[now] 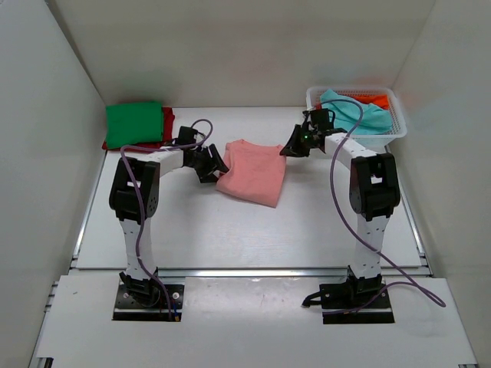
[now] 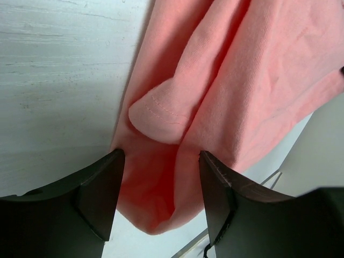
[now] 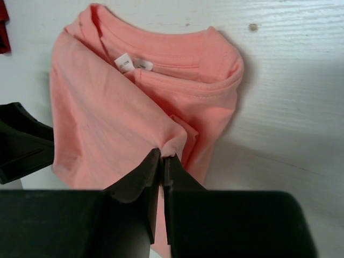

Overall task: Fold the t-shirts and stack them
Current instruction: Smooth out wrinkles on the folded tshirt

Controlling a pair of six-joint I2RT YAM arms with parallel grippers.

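Note:
The salmon-pink t-shirt (image 1: 253, 175) lies partly folded in the middle of the table, collar toward the back. My left gripper (image 1: 215, 164) is at its left edge. In the left wrist view the jaws are open (image 2: 161, 156) and straddle a fold of the pink cloth (image 2: 242, 70) without closing on it. My right gripper (image 1: 292, 146) is at the shirt's right back corner. In the right wrist view it is shut (image 3: 163, 156) on a small pinch of the pink shirt (image 3: 107, 123). The collar and its white label (image 3: 124, 63) face up.
A folded green t-shirt (image 1: 134, 123) lies on a red one (image 1: 167, 116) at the back left. A white lattice basket (image 1: 395, 126) at the back right holds a teal shirt (image 1: 353, 113) and an orange one (image 1: 374, 99). White walls enclose the table.

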